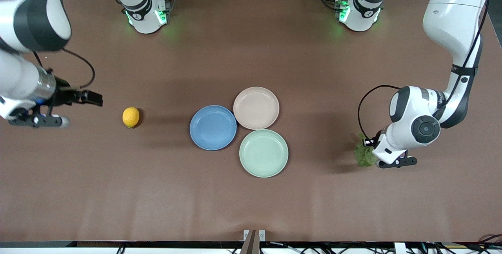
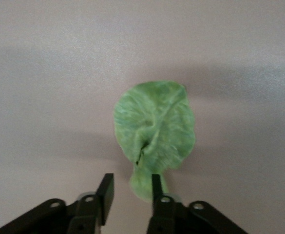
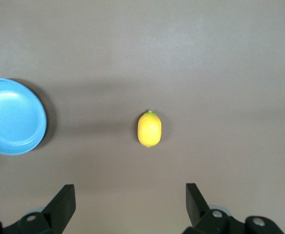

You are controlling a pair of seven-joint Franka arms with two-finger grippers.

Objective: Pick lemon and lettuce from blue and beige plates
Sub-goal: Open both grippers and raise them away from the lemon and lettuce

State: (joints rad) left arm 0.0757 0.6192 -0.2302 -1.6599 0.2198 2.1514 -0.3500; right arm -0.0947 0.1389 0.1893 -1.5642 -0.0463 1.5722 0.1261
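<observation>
The lemon (image 1: 130, 117) lies on the bare table toward the right arm's end, apart from the plates; it also shows in the right wrist view (image 3: 149, 129). The lettuce (image 1: 364, 156) lies on the table toward the left arm's end, and in the left wrist view (image 2: 154, 129) its stem reaches one finger. The blue plate (image 1: 213, 127) and beige plate (image 1: 256, 107) are empty. My left gripper (image 1: 370, 153) (image 2: 130, 189) is low at the lettuce, fingers apart. My right gripper (image 1: 90, 98) (image 3: 130, 200) is wide open and empty, up over the table beside the lemon.
A pale mint-green plate (image 1: 263, 153), empty, touches the beige plate and lies nearer to the front camera. The blue plate's rim shows in the right wrist view (image 3: 40, 117). The arm bases (image 1: 147, 15) stand along the table's edge farthest from the front camera.
</observation>
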